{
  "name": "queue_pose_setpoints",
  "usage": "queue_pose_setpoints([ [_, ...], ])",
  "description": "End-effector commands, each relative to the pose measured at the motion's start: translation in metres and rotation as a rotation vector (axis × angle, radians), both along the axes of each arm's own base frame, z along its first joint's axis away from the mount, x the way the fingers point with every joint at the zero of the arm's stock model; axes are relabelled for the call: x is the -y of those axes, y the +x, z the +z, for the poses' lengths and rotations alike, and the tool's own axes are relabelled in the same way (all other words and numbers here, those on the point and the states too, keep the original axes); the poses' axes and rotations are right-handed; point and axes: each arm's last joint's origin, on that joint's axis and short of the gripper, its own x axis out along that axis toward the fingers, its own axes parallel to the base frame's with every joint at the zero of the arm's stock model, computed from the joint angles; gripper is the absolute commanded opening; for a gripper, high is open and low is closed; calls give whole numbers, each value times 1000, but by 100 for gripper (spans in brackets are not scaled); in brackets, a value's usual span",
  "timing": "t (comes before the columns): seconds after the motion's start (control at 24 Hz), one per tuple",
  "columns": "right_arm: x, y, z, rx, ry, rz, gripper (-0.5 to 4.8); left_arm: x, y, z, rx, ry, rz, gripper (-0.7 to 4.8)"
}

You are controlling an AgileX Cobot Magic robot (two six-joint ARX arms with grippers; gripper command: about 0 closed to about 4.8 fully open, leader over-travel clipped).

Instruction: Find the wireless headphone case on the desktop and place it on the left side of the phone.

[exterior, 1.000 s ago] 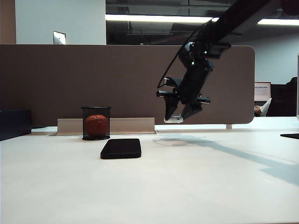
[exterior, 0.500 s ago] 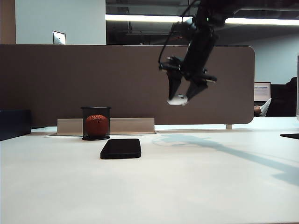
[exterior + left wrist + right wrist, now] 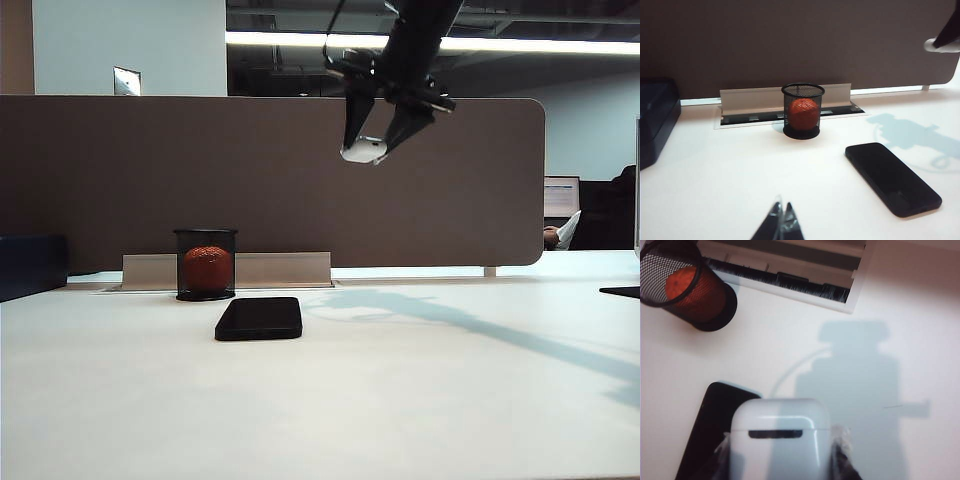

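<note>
Carrying the wireless headphone case (image 3: pixel 363 152) higher than a second ago: we had it low, just over the surface (image 3: pixel 420 400), and now the right gripper (image 3: pixel 378 140) sits up near the top edge of the brown partition (image 3: pixel 150 170), shifted slightly toward the phone side. That reads as pick done, transit underway; placement not yet started.

Jaws on the right: part-way closed, one finger on each side of the case, clamped on it. In the right wrist view the case (image 3: pixel 781 440) fills the gap between the fingertips (image 3: pixel 840 450), lid seam facing the camera, nothing else touching it.

Outward from those jaws: the phone (image 3: pixel 259 318) lies well below and off toward the left arm's side, flat on the surface. Wrist view shows the phone (image 3: pixel 715 430) partly behind the case, but we're still off to its right. Beyond it, the black mesh cup (image 3: pixel 206 264) with the orange ball stands near the partition, apart from the phone.

Left gripper (image 3: pixel 781 225): parked low at its own side, jaws together, holding nothing, well clear of the phone (image 3: pixel 892 177).

Our read: still need to cross over the phone, then descend on its far side, keeping off the cup.
</note>
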Motion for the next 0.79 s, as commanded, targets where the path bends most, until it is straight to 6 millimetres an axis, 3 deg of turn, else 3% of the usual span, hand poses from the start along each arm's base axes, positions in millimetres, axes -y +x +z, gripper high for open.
queue_pose_setpoints([
  [0.04, -2, -11, 12, -6, 20, 15, 197, 0, 0, 2, 17, -3, -2, -6],
  [0.29, -18, -29, 20, -56, 66, 72, 197, 0, 0, 2, 16, -3, 1, -5],
  [0.79, -69, -66, 26, -82, 79, 178, 197, 0, 0, 2, 16, -4, 1, -5],
])
